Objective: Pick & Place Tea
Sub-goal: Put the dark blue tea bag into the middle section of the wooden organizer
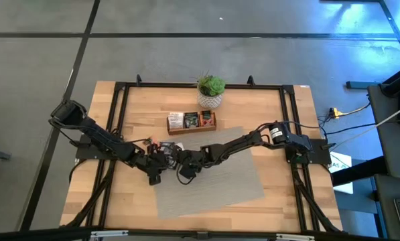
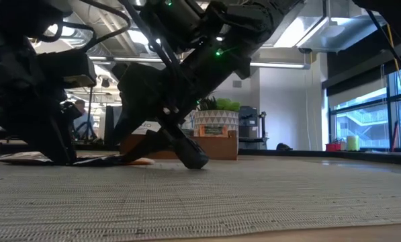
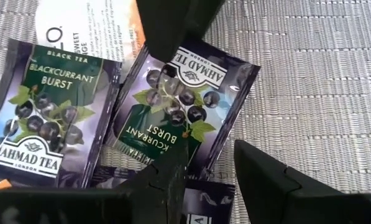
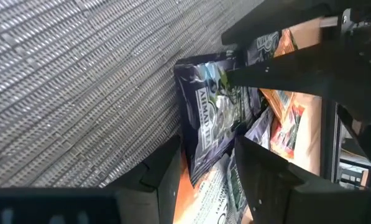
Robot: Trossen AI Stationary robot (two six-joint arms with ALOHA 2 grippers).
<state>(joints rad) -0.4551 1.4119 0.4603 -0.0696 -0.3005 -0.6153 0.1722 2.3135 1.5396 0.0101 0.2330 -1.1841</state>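
A dark green-black Blackcurrant tea packet (image 3: 179, 112) sits between my two grippers on the grey ribbed mat and also shows in the right wrist view (image 4: 207, 124). My right gripper (image 4: 207, 177) is part open around one end of it. My left gripper (image 3: 204, 180) is open at the opposite end. A second dark packet (image 3: 45, 121) lies flat on the mat beside it, and a white-and-orange packet (image 3: 79, 25) lies behind. More orange-red packets (image 4: 288, 127) lie in a loose pile. In the high view the left gripper (image 1: 158, 167) and the right gripper (image 1: 184, 166) meet near the mat's left edge. My left gripper touches the dark packet with one fingertip (image 3: 166, 171) only, at the packet's near edge (image 3: 157, 155), coming low along the mat from the table's left. Its other finger (image 3: 266, 180) stands clear over the mat. My right gripper has the packet's opposite end (image 4: 201, 165) loose between its two fingers, reaching low from the table's right. That end isn't lifted; the packet lies on the pile.
The wooden tray (image 1: 191, 122), with packets in its compartments, stands behind the mat, and a potted plant (image 1: 211, 90) stands behind the tray. The grey mat (image 1: 226, 174) stretches free toward the right and near sides. A black frame rail (image 1: 116, 120) runs along the table's left.
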